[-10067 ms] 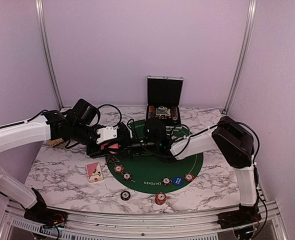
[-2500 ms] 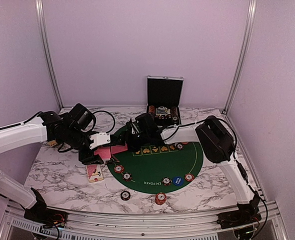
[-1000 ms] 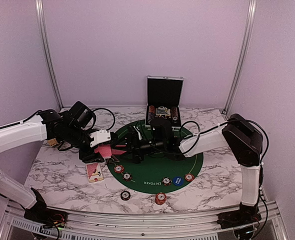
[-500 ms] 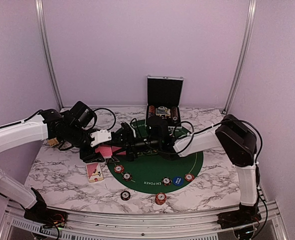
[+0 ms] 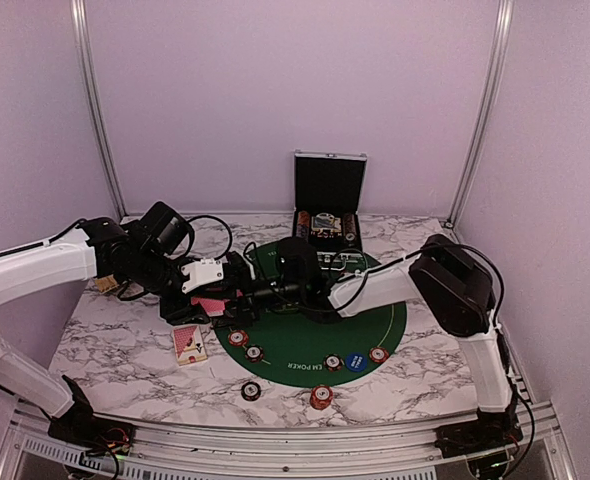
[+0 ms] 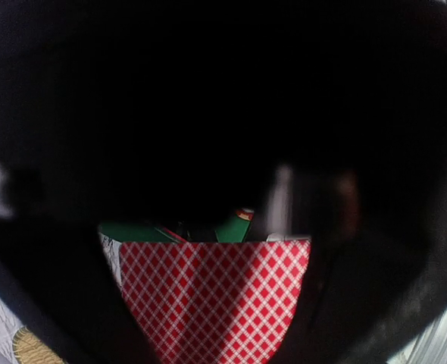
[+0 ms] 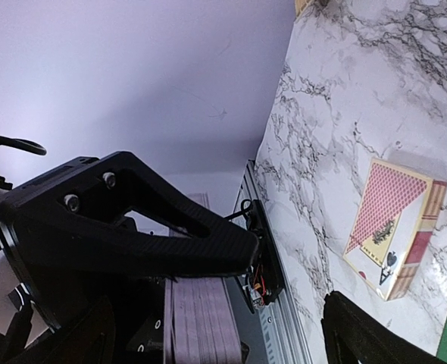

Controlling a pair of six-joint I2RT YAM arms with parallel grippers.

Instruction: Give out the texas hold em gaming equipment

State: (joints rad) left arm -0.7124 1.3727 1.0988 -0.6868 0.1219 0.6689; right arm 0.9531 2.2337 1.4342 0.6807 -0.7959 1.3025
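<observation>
Nearest the bench's near edge, on bare marble, lie a dark poker chip (image 5: 250, 391) and a reddish chip (image 5: 320, 397), a little apart. Just beyond them, on the near rim of the round green felt mat (image 5: 385, 325), a blue marker disc (image 5: 355, 362) sits between a dark-rimmed chip (image 5: 332, 362) and a red chip (image 5: 378, 354). Toward the mat's left rim, a red-and-white chip (image 5: 237, 338) lies beside a darker chip (image 5: 254, 352). Left of the mat, a wrapped card box (image 5: 188, 343) with a red back pattern lies flat on the marble. Beyond it, the left gripper (image 5: 200, 300) is clamped on a deck of red-backed playing cards (image 6: 216, 296), held over the mat's left rim. The right arm stretches across the mat, and the right gripper (image 5: 238, 290) has its fingers spread wide at the deck's edge. Whether either finger touches the cards cannot be told. At the far edge, an open black case (image 5: 327, 185) stands with its lid upright and chips in its tray.
</observation>
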